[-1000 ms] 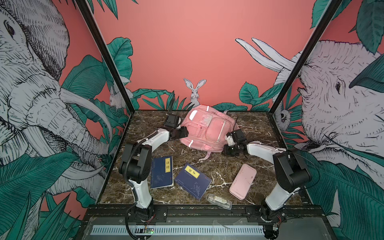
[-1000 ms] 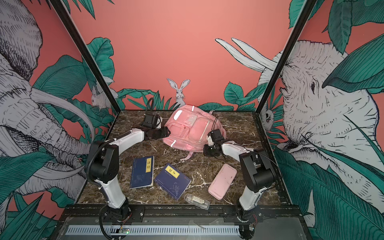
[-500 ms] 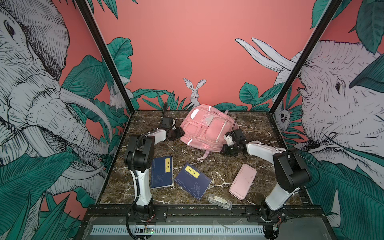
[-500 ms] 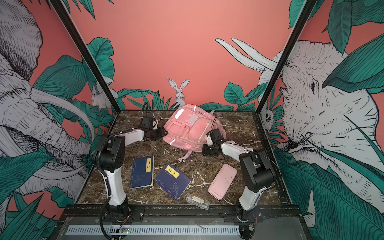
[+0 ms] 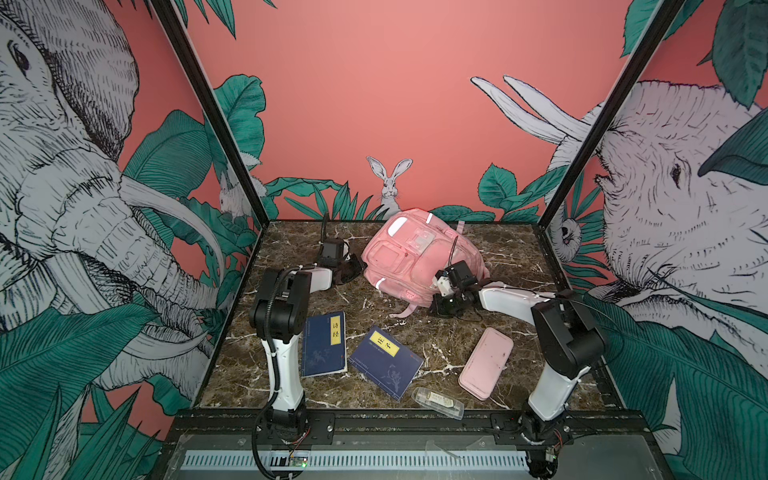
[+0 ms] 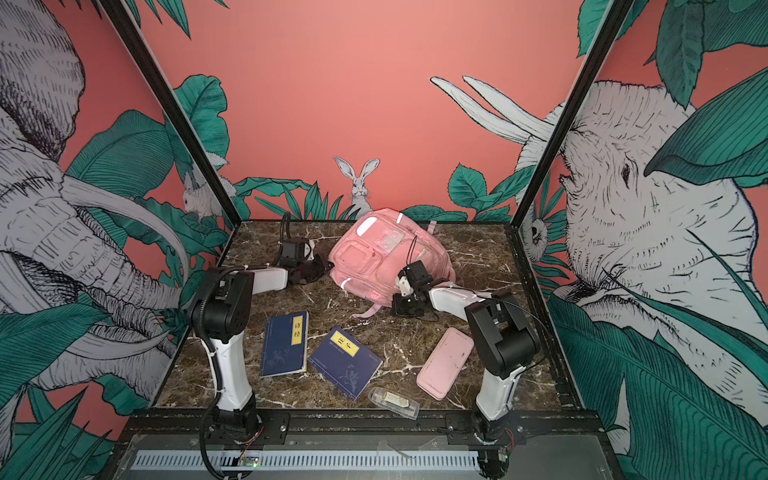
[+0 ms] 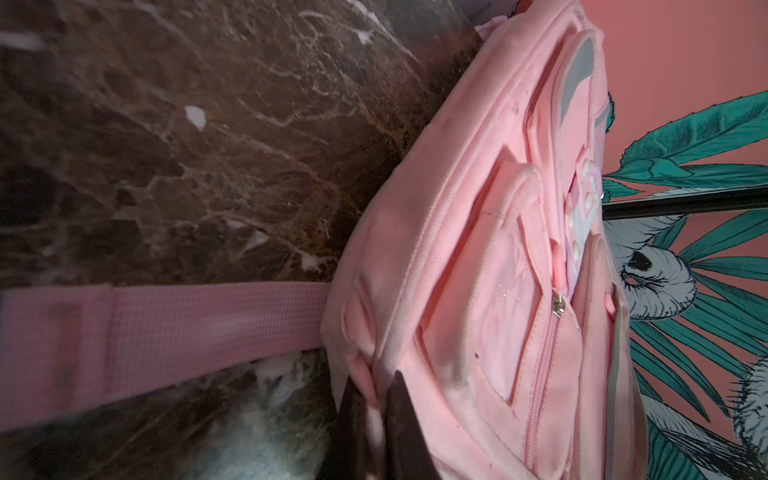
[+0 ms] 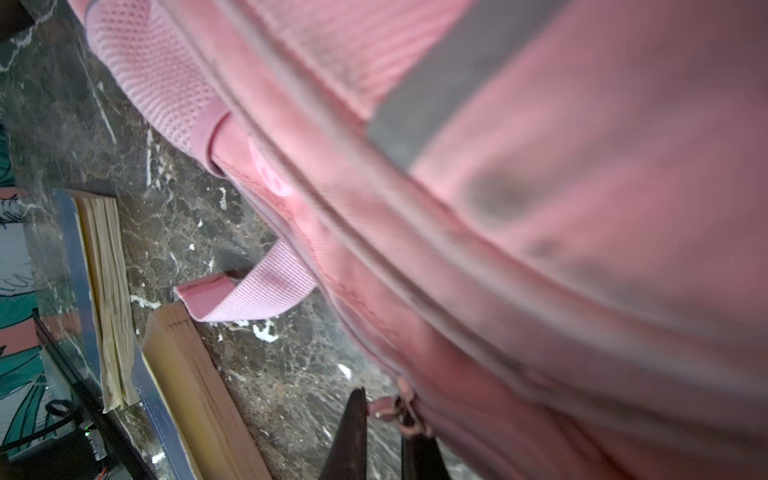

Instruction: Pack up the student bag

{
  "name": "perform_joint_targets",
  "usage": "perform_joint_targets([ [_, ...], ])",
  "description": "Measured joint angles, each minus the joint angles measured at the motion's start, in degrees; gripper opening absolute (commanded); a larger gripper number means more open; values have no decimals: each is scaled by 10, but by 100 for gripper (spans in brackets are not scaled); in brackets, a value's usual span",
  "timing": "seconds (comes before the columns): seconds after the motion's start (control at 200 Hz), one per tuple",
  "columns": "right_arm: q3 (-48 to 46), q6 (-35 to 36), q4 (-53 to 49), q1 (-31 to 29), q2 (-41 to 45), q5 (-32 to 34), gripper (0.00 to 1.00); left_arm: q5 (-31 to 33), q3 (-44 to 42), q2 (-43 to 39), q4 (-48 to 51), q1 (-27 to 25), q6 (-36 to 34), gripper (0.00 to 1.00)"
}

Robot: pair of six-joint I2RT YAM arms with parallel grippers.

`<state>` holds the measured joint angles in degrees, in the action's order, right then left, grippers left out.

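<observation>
A navy book (image 5: 324,350), a second navy book (image 5: 386,362), a pink pencil case (image 5: 486,363) and a clear plastic box (image 5: 437,402) lie on a marble tabletop (image 5: 519,257).

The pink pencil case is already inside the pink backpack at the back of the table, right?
No: the pink pencil case lies out on the table, near the front, as both top views show. The pink backpack is at the back.

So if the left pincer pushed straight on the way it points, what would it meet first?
The student bag: the left pincer is shut on its edge, so it would likely just press deeper into the pink fabric.
</observation>
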<state>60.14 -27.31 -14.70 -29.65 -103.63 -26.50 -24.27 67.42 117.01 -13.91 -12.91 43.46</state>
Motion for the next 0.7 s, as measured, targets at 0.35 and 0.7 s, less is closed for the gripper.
perform_joint_targets([
  [0.35,104,-54,37,-68,-103,-10,0,-2,-38,-11,-51,0,40,0],
  [0.7,187,-72,13,-70,-125,-16,0,2,-69,-29,-61,0,59,0],
])
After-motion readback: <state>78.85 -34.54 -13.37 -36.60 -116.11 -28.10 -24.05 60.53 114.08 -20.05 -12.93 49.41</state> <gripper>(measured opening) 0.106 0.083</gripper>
